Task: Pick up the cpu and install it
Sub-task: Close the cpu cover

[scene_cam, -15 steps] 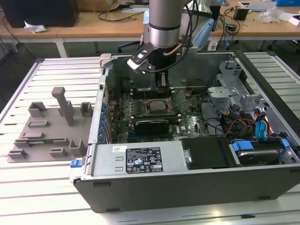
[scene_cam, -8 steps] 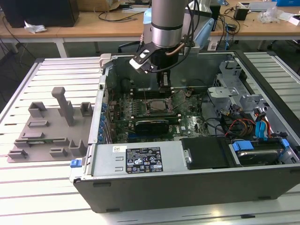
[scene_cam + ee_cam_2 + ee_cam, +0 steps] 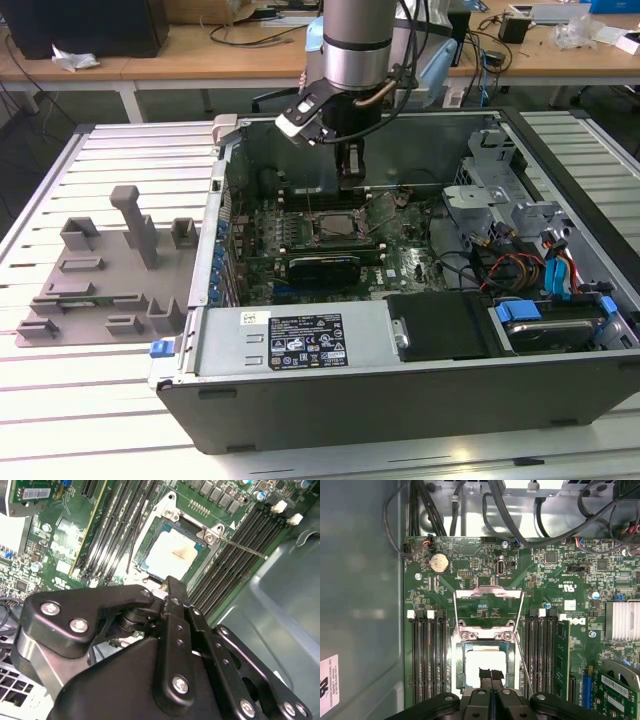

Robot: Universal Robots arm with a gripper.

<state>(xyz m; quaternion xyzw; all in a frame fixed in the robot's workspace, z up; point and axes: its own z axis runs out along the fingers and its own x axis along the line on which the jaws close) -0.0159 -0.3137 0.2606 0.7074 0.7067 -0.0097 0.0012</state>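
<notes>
The cpu (image 3: 479,661), a pale silvery square, lies flat inside the metal-framed socket (image 3: 461,636) of the green motherboard; the second wrist view shows the cpu (image 3: 172,555) there too. The socket's load plate (image 3: 487,594) is swung open beside it. My gripper (image 3: 490,672) hovers just over the cpu's edge with its two black fingers pressed together and nothing between them. In the second wrist view the gripper (image 3: 172,584) points down at the socket's rim. In the exterior view the gripper (image 3: 350,180) hangs inside the open computer case (image 3: 400,400), over the socket (image 3: 338,226).
Memory slots (image 3: 427,660) flank the socket on both sides, and a thin retention lever (image 3: 522,660) sticks out beside it. Cables (image 3: 445,505) and a drive cage (image 3: 500,190) crowd the case. A grey moulded tray (image 3: 100,270) lies on the slatted table at the exterior view's left.
</notes>
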